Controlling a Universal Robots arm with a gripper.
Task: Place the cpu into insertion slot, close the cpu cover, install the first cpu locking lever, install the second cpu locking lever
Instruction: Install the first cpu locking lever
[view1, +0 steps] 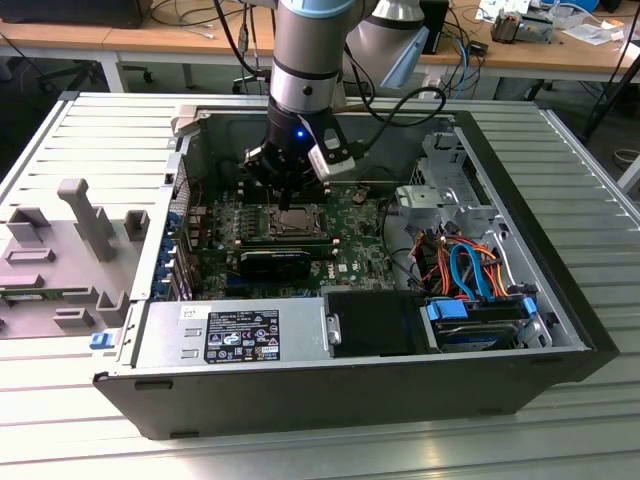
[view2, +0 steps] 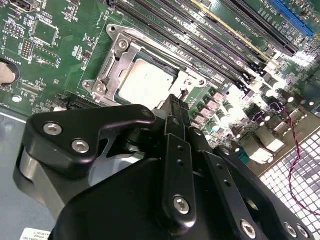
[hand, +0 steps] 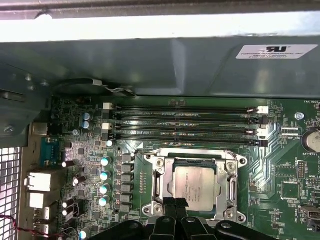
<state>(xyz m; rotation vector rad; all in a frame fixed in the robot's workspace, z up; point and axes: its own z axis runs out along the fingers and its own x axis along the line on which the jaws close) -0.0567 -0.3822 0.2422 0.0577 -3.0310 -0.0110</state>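
Black gripper (view2: 176, 107) links sit closest in the second wrist view, its fingers (view2: 175, 150) pressed together with nothing between them, tips down at the socket's edge. Both wrist views show the cpu (hand: 194, 187) lying flat in the slot (hand: 159, 187), silver top up. Whether the fingertips touch the socket frame I cannot tell. The cover (view2: 112, 65) frames the chip, its window around the metal top. From the cpu in the first wrist view, four long memory slots (hand: 185, 125) run at 12 o'clock and a row of capacitors (hand: 105, 182) stands at 9 o'clock. In the exterior view the arm (view1: 305, 60) reaches down into the open case (view1: 300, 400), over the green board (view1: 350, 235).
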